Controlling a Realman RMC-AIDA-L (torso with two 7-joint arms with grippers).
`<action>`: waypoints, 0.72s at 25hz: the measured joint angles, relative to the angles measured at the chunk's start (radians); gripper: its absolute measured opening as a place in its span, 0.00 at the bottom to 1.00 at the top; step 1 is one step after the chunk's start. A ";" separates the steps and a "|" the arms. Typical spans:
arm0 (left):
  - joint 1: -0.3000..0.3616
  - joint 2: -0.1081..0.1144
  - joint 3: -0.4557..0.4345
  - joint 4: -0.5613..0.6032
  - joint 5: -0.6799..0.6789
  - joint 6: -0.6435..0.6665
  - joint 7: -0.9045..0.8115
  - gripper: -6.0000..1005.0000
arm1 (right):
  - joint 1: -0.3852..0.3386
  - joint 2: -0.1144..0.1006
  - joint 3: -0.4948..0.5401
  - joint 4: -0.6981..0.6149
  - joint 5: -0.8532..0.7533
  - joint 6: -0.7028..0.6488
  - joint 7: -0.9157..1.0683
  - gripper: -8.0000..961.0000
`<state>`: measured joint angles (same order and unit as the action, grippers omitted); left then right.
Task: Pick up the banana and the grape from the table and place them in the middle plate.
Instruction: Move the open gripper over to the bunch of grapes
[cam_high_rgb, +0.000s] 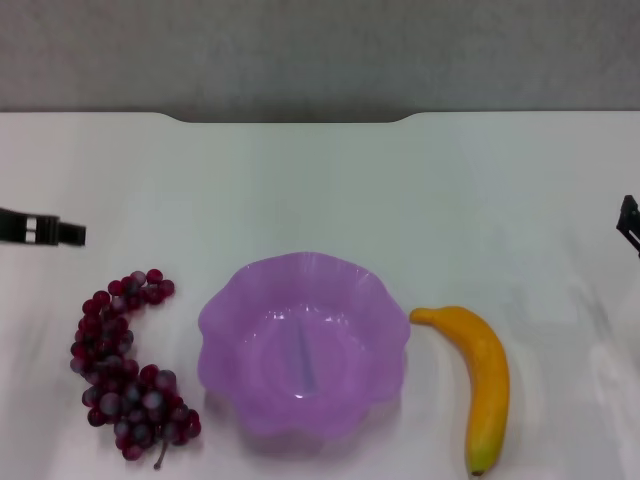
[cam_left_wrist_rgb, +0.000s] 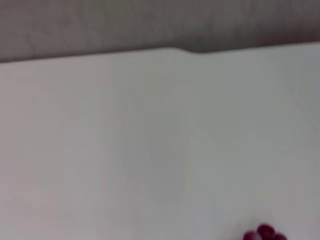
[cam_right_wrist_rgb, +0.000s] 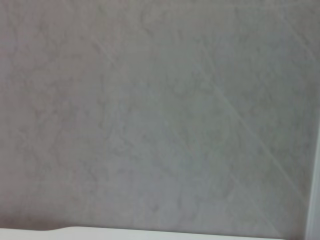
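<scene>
From the head, the plate (cam_high_rgb: 303, 345) sits on the table (cam_high_rgb: 320, 190) with the grape (cam_high_rgb: 128, 362) just to its left and the banana (cam_high_rgb: 477, 380) just to its right, both outside it; the left gripper (cam_high_rgb: 42, 230) pokes in at the left edge, the right gripper (cam_high_rgb: 629, 222) at the right, and I cannot tell whether either is open or closed. The left wrist shows bare table and a few grapes (cam_left_wrist_rgb: 265, 233) at the frame's edge. The right wrist shows grey wall (cam_right_wrist_rgb: 150, 115) and a strip of table edge.

One worktop (cam_high_rgb: 320, 180) carries three things in all: one purple plate (cam_high_rgb: 303, 345), one banana (cam_high_rgb: 482, 382), and one bunch of grapes (cam_high_rgb: 128, 365), its berries too many and too clustered to count. Two end effectors show: left end effector (cam_high_rgb: 45, 231) and right end effector (cam_high_rgb: 629, 222).
</scene>
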<state>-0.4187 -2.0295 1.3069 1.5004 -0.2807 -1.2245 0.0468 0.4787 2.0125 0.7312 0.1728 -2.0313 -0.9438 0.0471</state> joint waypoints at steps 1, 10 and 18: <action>-0.002 0.000 0.003 -0.004 0.003 -0.007 0.001 0.88 | -0.002 0.000 0.000 -0.001 0.001 -0.002 0.000 0.93; -0.013 -0.004 0.049 -0.087 0.012 -0.008 0.003 0.88 | -0.008 0.000 0.002 0.002 0.001 -0.010 0.000 0.93; -0.042 -0.005 0.108 -0.179 0.002 0.044 0.002 0.88 | -0.005 0.000 0.000 -0.002 0.000 -0.006 -0.001 0.93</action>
<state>-0.4604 -2.0341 1.4153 1.3213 -0.2791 -1.1807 0.0492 0.4740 2.0126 0.7314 0.1708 -2.0313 -0.9494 0.0461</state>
